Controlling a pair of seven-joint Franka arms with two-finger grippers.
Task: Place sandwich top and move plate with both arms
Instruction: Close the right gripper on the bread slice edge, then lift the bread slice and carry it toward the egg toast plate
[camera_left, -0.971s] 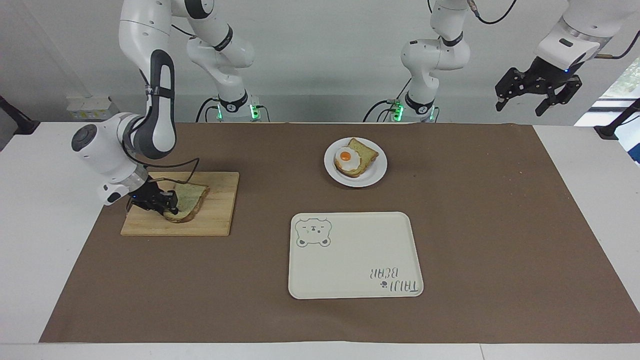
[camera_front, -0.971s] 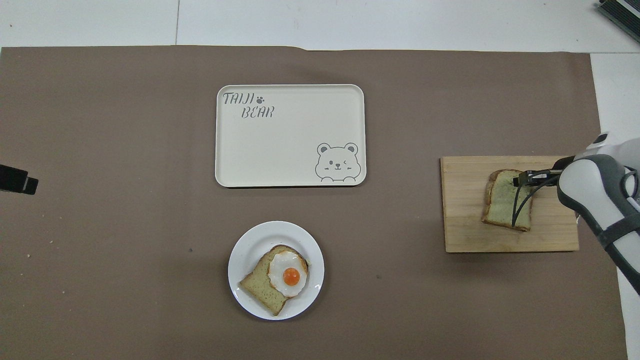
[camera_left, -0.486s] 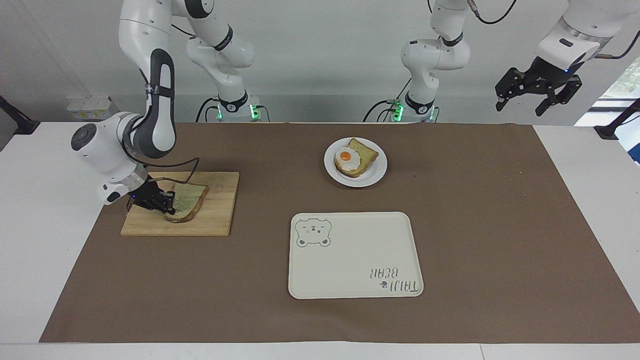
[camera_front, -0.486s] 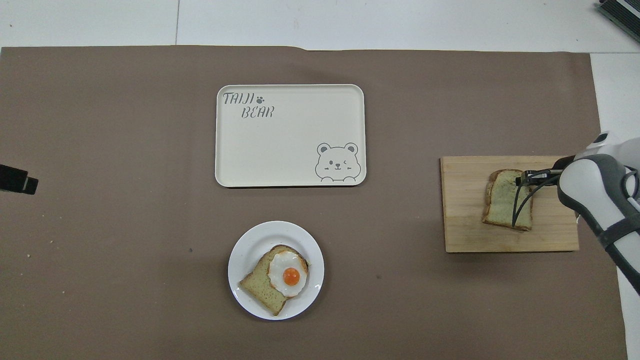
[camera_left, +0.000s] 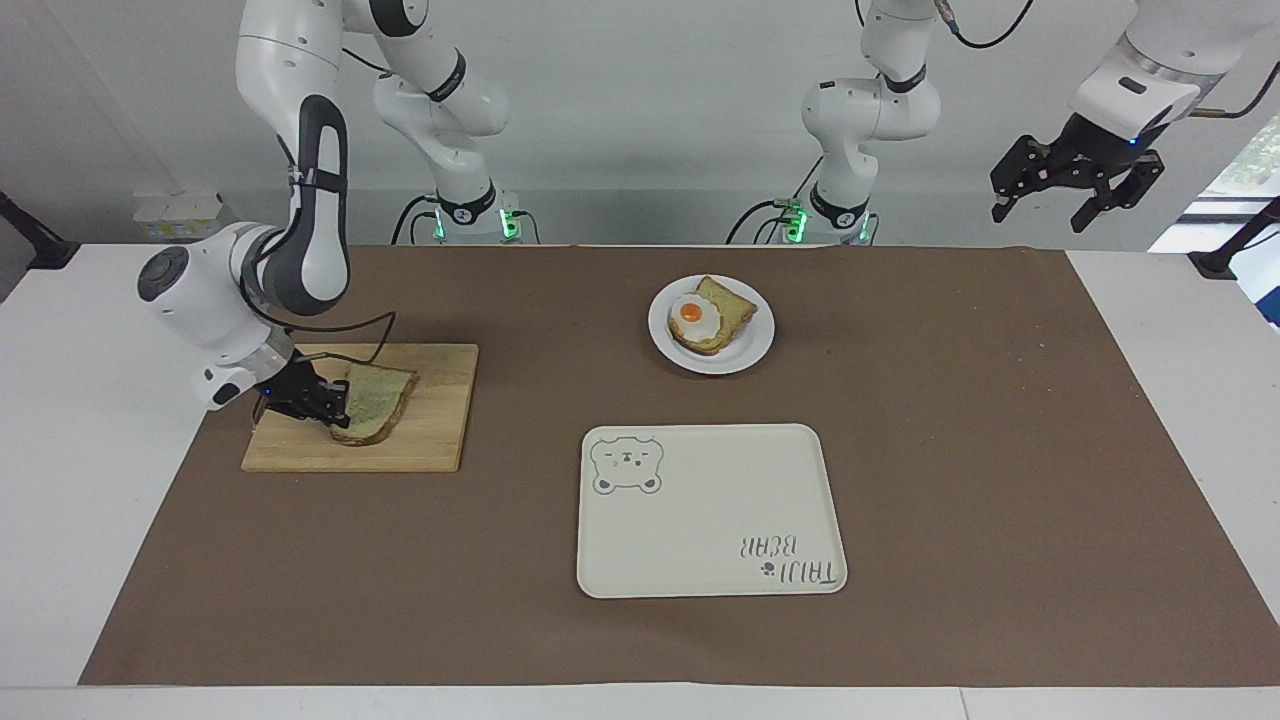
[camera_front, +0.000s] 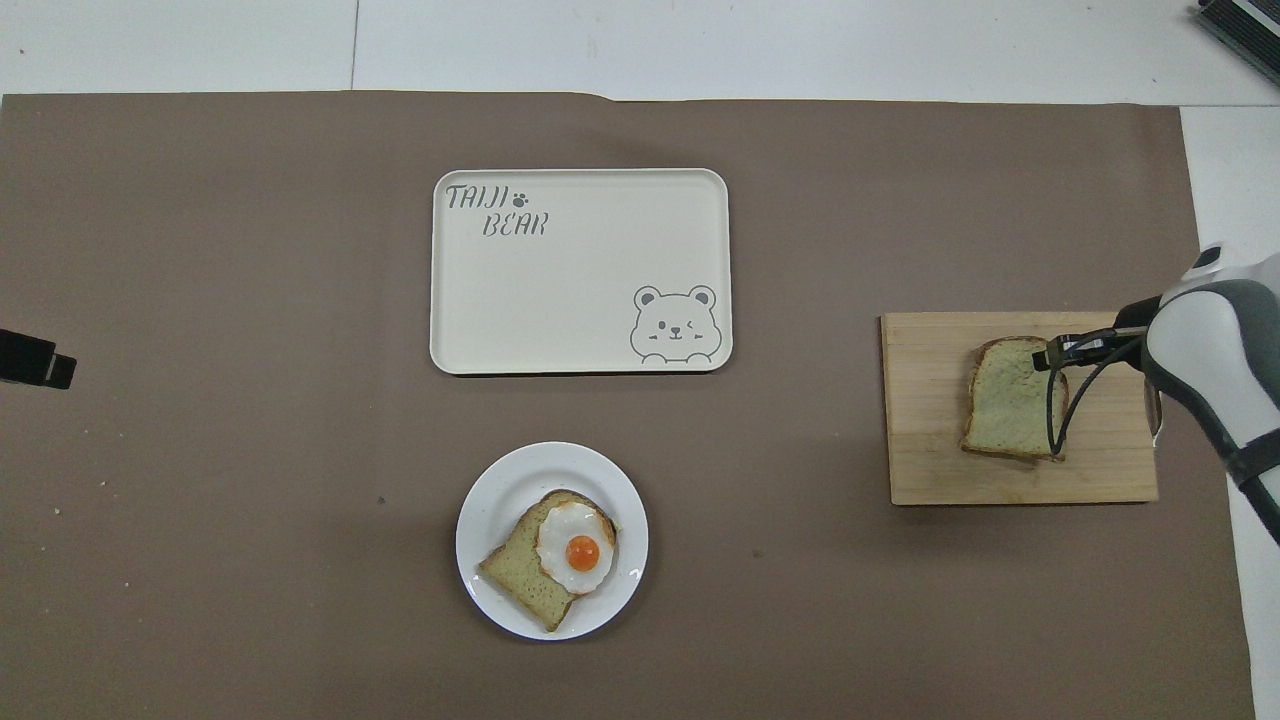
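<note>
Looking at the facing view, you find your right pincer (camera_left: 335, 408) low at the left of the frame, pressed together on the edge of the sandwich top (camera_left: 372, 403), which lies on the wooden cutting board (camera_left: 430, 430). From overhead the same pincer (camera_front: 1052, 356) shows at the right edge of the frame, clamped on the upper right corner of the sandwich top (camera_front: 1010, 398), and a black cable hangs across the slice. The cutting board (camera_front: 930, 460) sits on the brown mat (camera_front: 250, 450) toward the right arm's end of the worktop.

Your left pincer (camera_left: 1078, 190) waits high in the upper right of the facing view, off the mat's corner, with its fingers spread and nothing between them. Overhead you catch only its black tip (camera_front: 35, 360) at the left edge of the frame.

You see the plate (camera_left: 742, 355) in the upper middle of the facing view, and in the lower middle of the overhead view (camera_front: 490, 520). On it lies a bread slice (camera_front: 525, 585) topped with a fried egg (camera_front: 576, 548). The cream tray with the bear drawing (camera_left: 700, 540) lies empty just below the plate in the facing view, apart from it.
</note>
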